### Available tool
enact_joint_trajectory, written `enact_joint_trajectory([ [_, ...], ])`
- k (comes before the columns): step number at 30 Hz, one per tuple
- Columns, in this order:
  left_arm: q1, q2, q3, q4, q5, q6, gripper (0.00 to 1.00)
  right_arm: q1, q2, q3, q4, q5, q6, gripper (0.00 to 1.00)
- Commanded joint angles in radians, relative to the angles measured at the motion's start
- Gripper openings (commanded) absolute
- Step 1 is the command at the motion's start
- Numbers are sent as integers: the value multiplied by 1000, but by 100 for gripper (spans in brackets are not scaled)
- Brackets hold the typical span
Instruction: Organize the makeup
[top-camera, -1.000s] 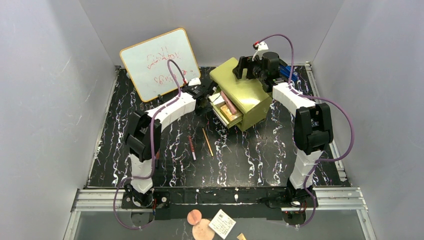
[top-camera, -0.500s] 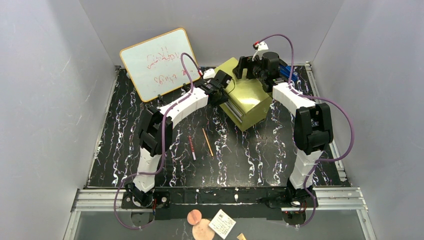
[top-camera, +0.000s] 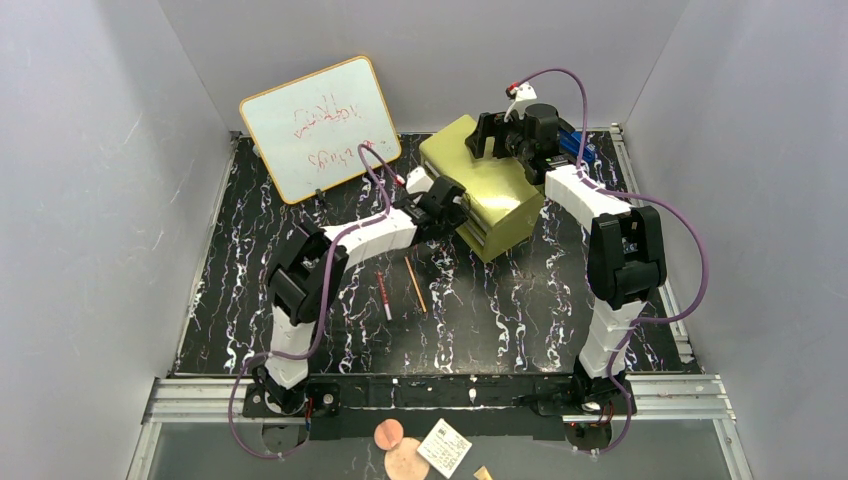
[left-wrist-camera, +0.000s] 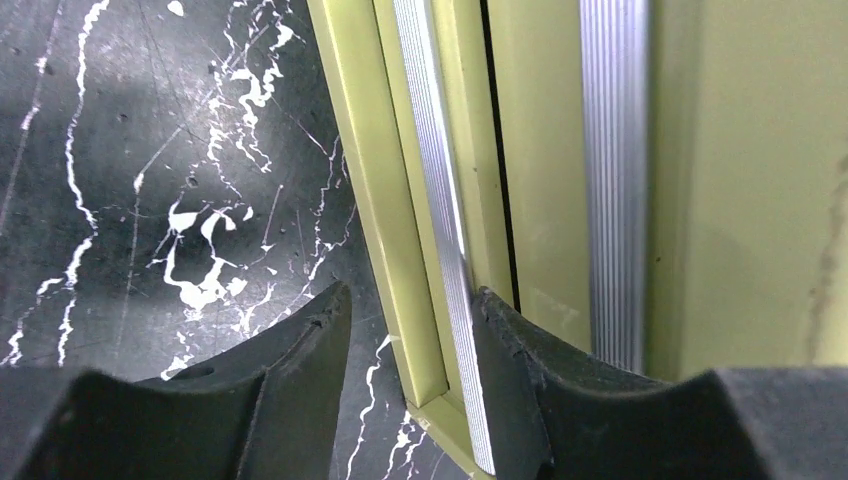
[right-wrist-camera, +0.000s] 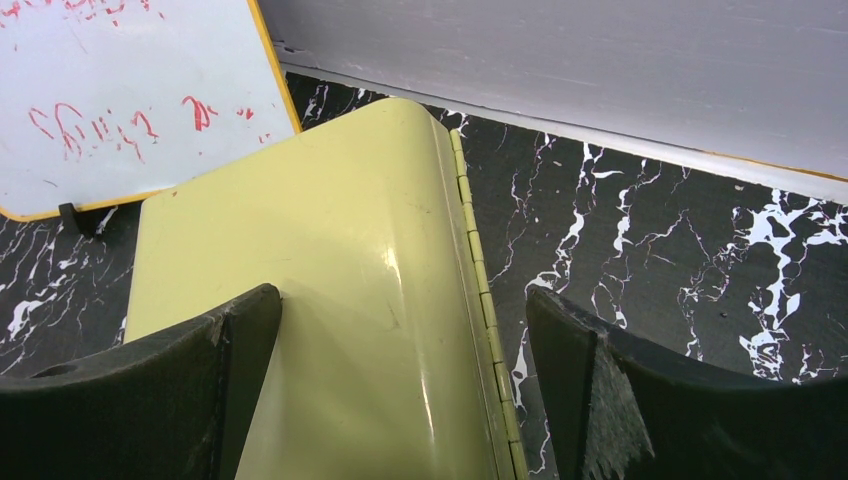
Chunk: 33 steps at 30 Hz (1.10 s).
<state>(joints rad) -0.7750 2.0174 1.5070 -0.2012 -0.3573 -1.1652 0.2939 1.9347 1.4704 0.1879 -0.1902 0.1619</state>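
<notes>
Top external view: the dark-red pencil (top-camera: 384, 296) and the tan pencil (top-camera: 415, 284) lie side by side on the black marbled table (top-camera: 520, 300). They are close to each other but not touching, and both point roughly toward the arm bases. They sit on the near side of the left gripper (top-camera: 455, 210), clear of it and held by nothing.

The left gripper is at the front face of the olive-yellow drawer chest (top-camera: 495, 190), whose drawers look pushed in. In the left wrist view its fingers (left-wrist-camera: 290, 380) stand apart, straddling the chest's front corner. One finger is over the table, and the other lies against a ribbed silver strip (left-wrist-camera: 440, 230) on a drawer front.

The right gripper (top-camera: 480, 135) hovers over the far end of the chest, well away from both pencils. In its wrist view the jaws are spread wide above the curved, hinged top of the chest, gripping nothing.

A whiteboard (top-camera: 315, 125) with red writing leans against the back wall to the left of the chest.
</notes>
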Motion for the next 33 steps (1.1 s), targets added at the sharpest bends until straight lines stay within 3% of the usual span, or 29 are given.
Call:
enact_joint_trajectory([
  [1, -9, -72, -124, 236, -4, -70, 47, 13, 162, -127, -463, 23, -62, 99],
  [8, -6, -201, -280, 386, -83, 4, 52, 13, 159, -124, -466, 20, -61, 99],
  [16, 13, -262, -544, 793, -66, 29, 53, 14, 153, -130, -465, 18, -61, 99],
  [22, 45, -221, -670, 1051, 22, 24, 52, 16, 152, -130, -468, 17, -59, 99],
  [28, 82, -127, -753, 1423, 153, 65, 58, 17, 153, -132, -467, 17, -60, 99],
  [33, 117, -32, -702, 1494, 258, 51, 55, 16, 156, -132, -467, 20, -62, 99],
])
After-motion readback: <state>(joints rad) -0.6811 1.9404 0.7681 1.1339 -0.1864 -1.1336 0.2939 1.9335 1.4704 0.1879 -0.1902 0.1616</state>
